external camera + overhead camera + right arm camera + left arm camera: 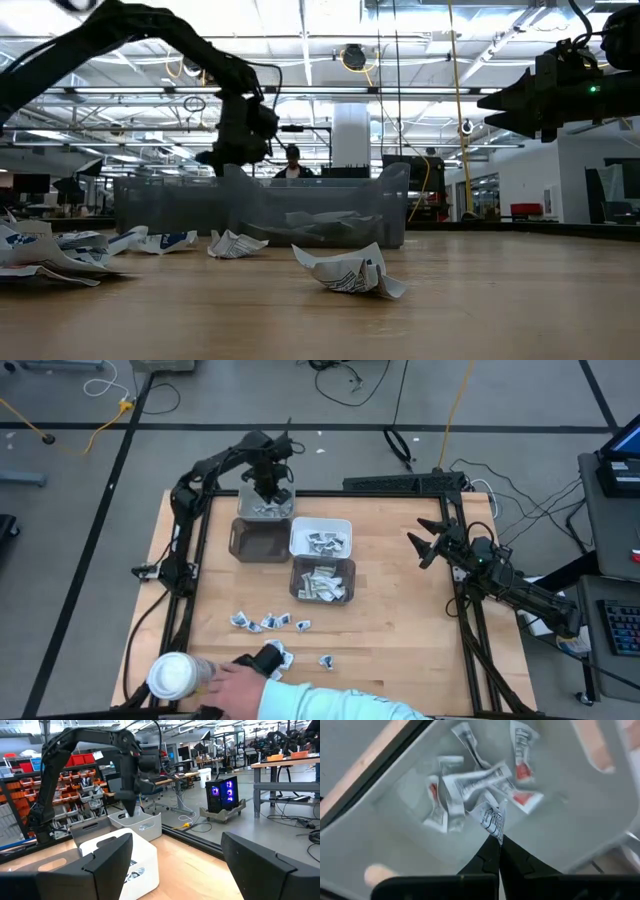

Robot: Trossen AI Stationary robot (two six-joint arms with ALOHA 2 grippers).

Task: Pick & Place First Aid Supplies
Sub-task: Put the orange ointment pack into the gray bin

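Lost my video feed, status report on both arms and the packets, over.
Left gripper shut on a packet above the far grey bin. Right gripper open, idle. Person's hand among loose packets.

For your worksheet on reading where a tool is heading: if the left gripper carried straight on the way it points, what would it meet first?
The left gripper, jaws shut on a packet, points down into the grey bin. It would probably first meet the pile of packets lying in it, though the depth is unclear.
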